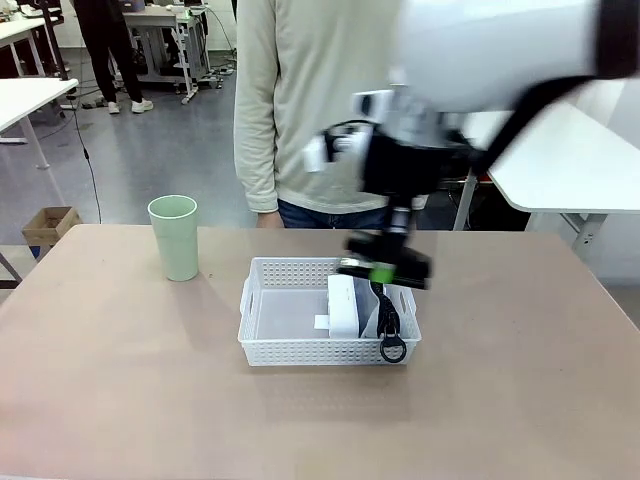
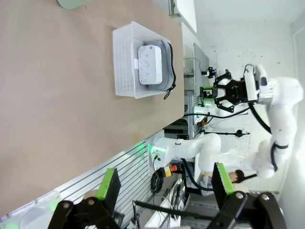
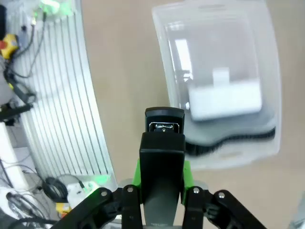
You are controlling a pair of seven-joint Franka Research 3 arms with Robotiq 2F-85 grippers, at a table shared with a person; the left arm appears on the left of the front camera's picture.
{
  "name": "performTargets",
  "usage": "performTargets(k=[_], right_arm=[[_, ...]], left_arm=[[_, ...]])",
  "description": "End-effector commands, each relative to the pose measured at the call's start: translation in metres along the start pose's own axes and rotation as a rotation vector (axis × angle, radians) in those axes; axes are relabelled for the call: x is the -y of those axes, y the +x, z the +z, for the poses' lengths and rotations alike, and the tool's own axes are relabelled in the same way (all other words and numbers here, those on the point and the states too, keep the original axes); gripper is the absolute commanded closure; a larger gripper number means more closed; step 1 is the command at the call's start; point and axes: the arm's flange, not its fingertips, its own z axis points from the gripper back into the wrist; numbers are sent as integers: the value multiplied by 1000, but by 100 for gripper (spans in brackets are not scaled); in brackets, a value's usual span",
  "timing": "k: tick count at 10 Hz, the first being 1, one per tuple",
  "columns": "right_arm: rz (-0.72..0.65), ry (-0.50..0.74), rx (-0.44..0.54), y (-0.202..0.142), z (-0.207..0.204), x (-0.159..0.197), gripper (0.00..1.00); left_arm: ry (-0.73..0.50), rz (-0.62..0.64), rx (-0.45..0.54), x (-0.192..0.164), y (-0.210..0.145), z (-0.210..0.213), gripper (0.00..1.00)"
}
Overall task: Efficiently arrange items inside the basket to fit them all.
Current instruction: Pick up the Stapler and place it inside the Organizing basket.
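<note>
The white lattice basket (image 1: pixel 300 350) sits mid-table. In it, a small white box (image 1: pixel 343 305) lies on the grey zip pouch (image 1: pixel 398 308), whose black ring (image 1: pixel 392 349) hangs over the front right corner. My right gripper (image 1: pixel 383 268) is moving well above the basket's right end, shut on the black stapler (image 1: pixel 412 268). In the right wrist view the stapler (image 3: pixel 162 138) sits between the pads of the right gripper (image 3: pixel 162 179), with the basket (image 3: pixel 164 62), box (image 3: pixel 224 98) and pouch (image 3: pixel 231 136) below. The pale green tumbler (image 1: pixel 174 237) stands upright left of the basket. My left gripper (image 2: pixel 166 186) is open, far from the basket (image 2: pixel 125 62).
A person in a cream top (image 1: pixel 300 110) stands at the table's far edge behind the basket. The basket's left half holds nothing. Bare tabletop lies in front of the basket and to both sides. A white table (image 1: pixel 570 160) stands off to the right.
</note>
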Motion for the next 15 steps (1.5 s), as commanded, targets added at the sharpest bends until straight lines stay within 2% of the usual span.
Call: performTargets(k=[1, 2, 3, 4, 5, 7, 9, 10, 11, 12, 15], right_arm=[[22, -14, -91, 67, -11, 34, 63], [-5, -37, -37, 84, -20, 37, 63], [-1, -116, -26, 87, -31, 39, 63], [82, -67, -29, 77, -38, 36, 63], [34, -26, -29, 85, -38, 39, 63], [34, -26, -29, 85, -38, 39, 63], [64, -55, -35, 94, -47, 56, 63], [151, -88, -4, 99, -63, 61, 63], [190, -137, 43, 98, -80, 70, 63], [204, -128, 65, 95, -98, 77, 63], [202, -73, 14, 98, -137, 90, 63]], left_arm=[[-19, -6, 4, 1, -2, 1, 0], [-19, -6, 4, 1, -2, 1, 0], [-19, -6, 4, 1, -2, 1, 0], [-19, -6, 4, 1, -2, 1, 0], [-19, -6, 4, 1, -2, 1, 0], [-19, -6, 4, 1, -2, 1, 0], [-19, -6, 4, 1, -2, 1, 0], [-19, -6, 4, 1, -2, 1, 0], [-19, -6, 4, 1, -2, 1, 0], [-19, -6, 4, 1, -2, 1, 0], [-19, -6, 4, 1, -2, 1, 0]])
